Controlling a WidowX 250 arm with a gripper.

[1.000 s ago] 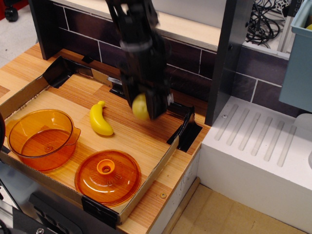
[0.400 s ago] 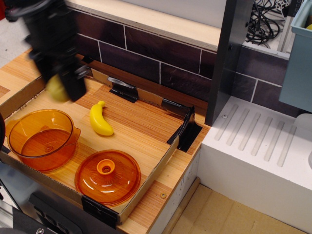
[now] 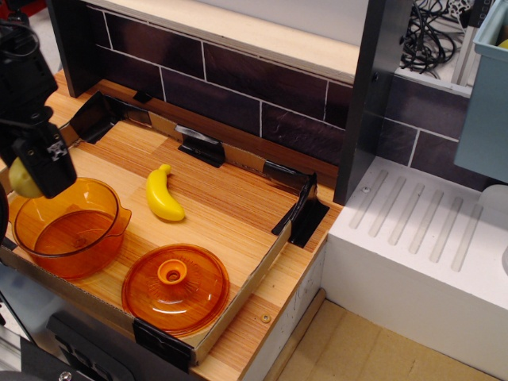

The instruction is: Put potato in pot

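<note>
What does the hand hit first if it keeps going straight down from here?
Probably the far left rim of the pot. The hand, shut on the potato, sits over that edge; depth is unclear.

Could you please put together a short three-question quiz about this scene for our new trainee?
1. True or false: the potato already lies on the pot's floor.
2. Which lies nearest the banana? A. orange lid B. white ribbed drainboard C. cables
3. Fill in: the hand holds the potato above the pot's ____ rim, as seen in the picture.

Key:
1. False; it is held in the hand, and the pot is empty.
2. A
3. left
</note>
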